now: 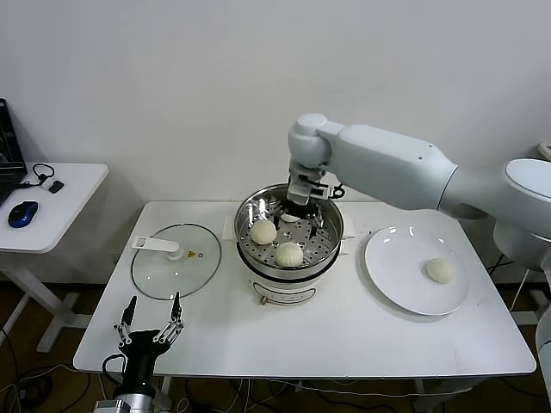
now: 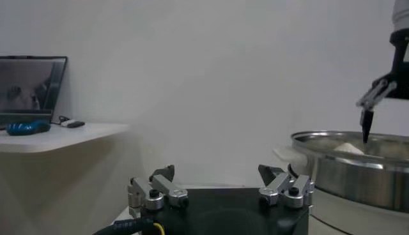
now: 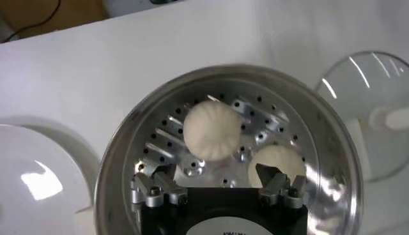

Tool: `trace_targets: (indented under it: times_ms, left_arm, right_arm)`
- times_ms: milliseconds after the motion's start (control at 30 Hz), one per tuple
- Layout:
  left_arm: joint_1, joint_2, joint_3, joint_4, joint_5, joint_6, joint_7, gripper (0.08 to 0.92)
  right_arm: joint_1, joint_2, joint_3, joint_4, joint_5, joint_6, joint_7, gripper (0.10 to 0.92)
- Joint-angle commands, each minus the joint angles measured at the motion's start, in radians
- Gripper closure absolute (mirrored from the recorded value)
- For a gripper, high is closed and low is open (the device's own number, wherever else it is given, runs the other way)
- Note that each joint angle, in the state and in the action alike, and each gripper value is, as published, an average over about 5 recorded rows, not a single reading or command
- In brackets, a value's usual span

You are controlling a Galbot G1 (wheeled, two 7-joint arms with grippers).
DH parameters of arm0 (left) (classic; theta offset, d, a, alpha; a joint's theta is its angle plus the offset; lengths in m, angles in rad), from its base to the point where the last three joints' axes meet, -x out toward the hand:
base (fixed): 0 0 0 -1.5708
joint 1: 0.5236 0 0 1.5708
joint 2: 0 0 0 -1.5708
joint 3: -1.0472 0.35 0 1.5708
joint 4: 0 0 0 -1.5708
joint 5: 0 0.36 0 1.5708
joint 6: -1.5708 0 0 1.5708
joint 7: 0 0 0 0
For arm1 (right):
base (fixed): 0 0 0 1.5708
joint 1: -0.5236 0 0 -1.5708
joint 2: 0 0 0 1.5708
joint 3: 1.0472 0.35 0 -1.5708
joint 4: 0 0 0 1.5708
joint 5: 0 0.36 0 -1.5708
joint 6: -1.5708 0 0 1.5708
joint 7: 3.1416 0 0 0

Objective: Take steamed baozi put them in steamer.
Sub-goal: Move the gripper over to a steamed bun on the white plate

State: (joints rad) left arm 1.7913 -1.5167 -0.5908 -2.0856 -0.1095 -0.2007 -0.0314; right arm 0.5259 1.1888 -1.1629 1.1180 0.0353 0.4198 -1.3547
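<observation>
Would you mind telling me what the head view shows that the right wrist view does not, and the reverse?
Only the head view shows the one baozi left on the white plate, a third baozi at the steamer's far side beneath the right gripper, the left gripper parked open at the table's near edge, and the side desk with a blue mouse. Only the right wrist view shows the perforated steamer floor from straight above between that gripper's open fingers. Both show the steamer, two baozi inside, the white plate and the glass lid.
</observation>
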Motion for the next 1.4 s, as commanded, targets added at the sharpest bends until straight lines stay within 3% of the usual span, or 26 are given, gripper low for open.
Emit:
trace_targets:
  times_ms: [33,300,667,900,1400]
  left_arm:
    - [-0.004,0.004,0.004,-0.002,0.004,0.003,0.002,0.177]
    - [-0.017,0.006,0.018,-0.007,0.014,0.009,0.004,0.177]
    - [-0.027,0.004,0.038,-0.008,0.028,0.014,0.004,0.177]
    - [-0.022,0.005,0.035,-0.015,0.029,0.015,0.005,0.177]
    - [-0.009,0.004,0.034,-0.023,0.046,0.018,-0.002,0.177]
  right_arm:
    - [0.091,-0.142,-0.001,-0.113,0.224,-0.254,0.012,0.203]
    - [0.047,-0.327,0.061,-0.181,0.268,-0.405,-0.002,0.203]
    - [-0.195,-0.467,0.327,-0.278,-0.051,-0.354,-0.044,0.203]
    - [-0.391,-0.492,0.528,-0.279,-0.310,-0.267,-0.053,0.203]
    - [-0.538,-0.427,0.732,-0.435,-0.475,-0.199,-0.011,0.203]
